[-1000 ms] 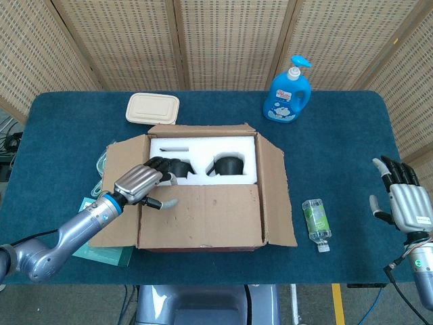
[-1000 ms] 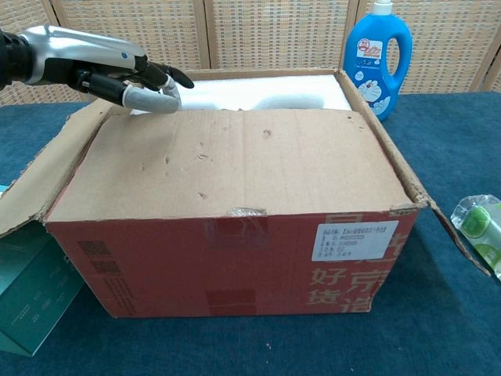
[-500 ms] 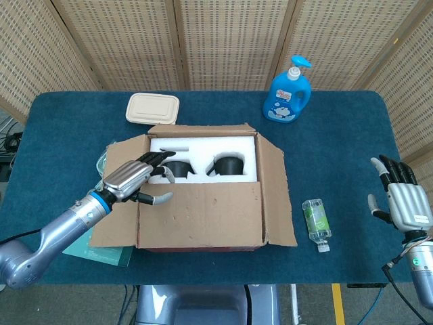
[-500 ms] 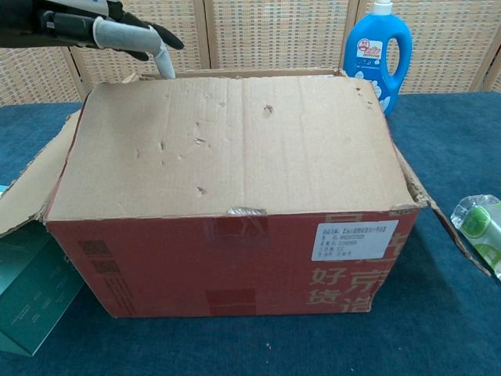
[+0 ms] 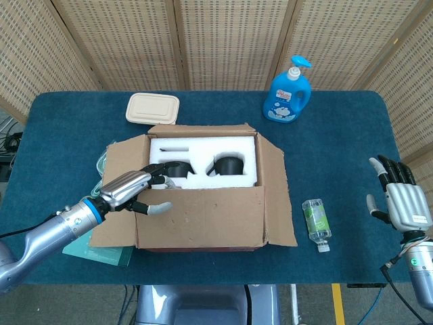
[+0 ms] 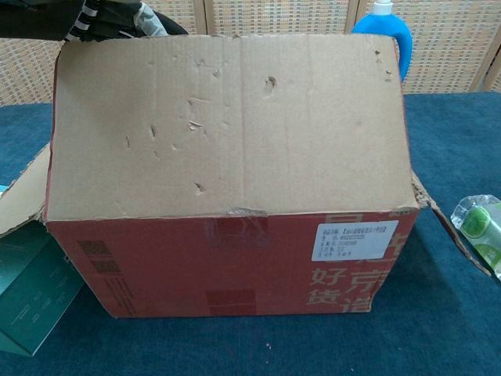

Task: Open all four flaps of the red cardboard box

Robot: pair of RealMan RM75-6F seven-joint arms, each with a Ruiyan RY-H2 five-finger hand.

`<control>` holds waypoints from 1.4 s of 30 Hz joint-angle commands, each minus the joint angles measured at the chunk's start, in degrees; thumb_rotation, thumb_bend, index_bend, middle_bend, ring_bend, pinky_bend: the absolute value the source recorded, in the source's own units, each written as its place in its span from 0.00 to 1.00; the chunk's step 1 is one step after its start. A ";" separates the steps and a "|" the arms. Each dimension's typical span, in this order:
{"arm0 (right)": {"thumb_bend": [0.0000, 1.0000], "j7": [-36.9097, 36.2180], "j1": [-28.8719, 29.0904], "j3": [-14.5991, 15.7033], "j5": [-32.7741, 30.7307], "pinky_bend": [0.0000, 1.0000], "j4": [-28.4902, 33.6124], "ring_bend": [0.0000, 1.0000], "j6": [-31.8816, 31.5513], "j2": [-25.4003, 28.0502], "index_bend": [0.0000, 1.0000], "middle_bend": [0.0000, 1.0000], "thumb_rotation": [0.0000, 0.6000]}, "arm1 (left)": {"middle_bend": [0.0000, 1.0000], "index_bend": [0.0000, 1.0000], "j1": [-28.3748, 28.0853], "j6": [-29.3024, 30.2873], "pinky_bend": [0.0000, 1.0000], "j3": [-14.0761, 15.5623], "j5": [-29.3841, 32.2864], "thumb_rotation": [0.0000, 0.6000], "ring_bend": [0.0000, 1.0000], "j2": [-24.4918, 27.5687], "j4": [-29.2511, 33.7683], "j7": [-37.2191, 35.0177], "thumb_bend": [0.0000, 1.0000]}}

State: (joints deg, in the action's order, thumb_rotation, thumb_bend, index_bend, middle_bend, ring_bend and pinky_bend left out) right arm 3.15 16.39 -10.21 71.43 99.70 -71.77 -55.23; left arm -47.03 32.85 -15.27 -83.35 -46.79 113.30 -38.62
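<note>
Head view: the box [image 5: 203,189] sits mid-table, its near flap [image 5: 200,217] raised steeply. The left hand [image 5: 135,189] grips that flap's top left edge, thumb on the outer face. Inside, white foam [image 5: 203,159] holds two dark objects [image 5: 229,164]. The right hand [image 5: 402,203] hangs wide open, well apart, near a small bottle [image 5: 316,223]. Chest view: the flap's brown face hides the interior; only the left hand's fingertips [image 6: 106,16] show above it.
</note>
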 commanded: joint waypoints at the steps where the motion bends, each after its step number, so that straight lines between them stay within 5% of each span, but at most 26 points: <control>1: 0.54 0.17 -0.02 -0.02 -0.03 0.03 0.14 0.00 -0.08 0.06 0.00 0.06 1.00 | 0.00 0.37 0.02 0.08 0.00 0.32 -4.97 0.27 0.00 1.77 0.45 -6.84 0.27; 8: 0.54 0.96 -0.05 -0.01 -0.28 0.03 0.78 0.00 -0.17 0.21 0.00 0.06 1.00 | 0.00 0.37 -1.12 4.66 0.00 3.53 -16.51 0.27 0.00 5.30 0.87 -23.62 0.27; 19: 0.54 1.83 0.08 -0.12 -0.29 0.03 1.56 0.00 -0.29 0.45 0.00 0.06 1.00 | 0.00 0.37 -6.30 17.25 0.00 13.73 -35.25 0.27 0.00 9.08 -3.75 -46.67 0.26; 32: 0.54 1.99 -0.03 -0.12 -0.31 0.03 2.03 0.00 -0.56 0.53 0.00 0.06 1.00 | 0.00 0.37 -11.03 24.78 0.00 22.45 -45.64 0.27 0.00 10.18 -6.72 -54.31 0.26; 42: 0.54 1.25 -0.17 -0.09 -0.16 0.03 1.72 0.00 -0.56 0.56 0.00 0.06 1.00 | 0.00 0.37 -13.22 23.17 0.00 25.81 -46.24 0.27 0.00 9.57 -5.76 -48.97 0.26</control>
State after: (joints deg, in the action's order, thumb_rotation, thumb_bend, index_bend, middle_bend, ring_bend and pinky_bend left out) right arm 4.44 16.23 -10.30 71.26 101.45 -72.35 -54.67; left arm -60.20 56.75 10.19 -130.47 -37.14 107.11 -89.97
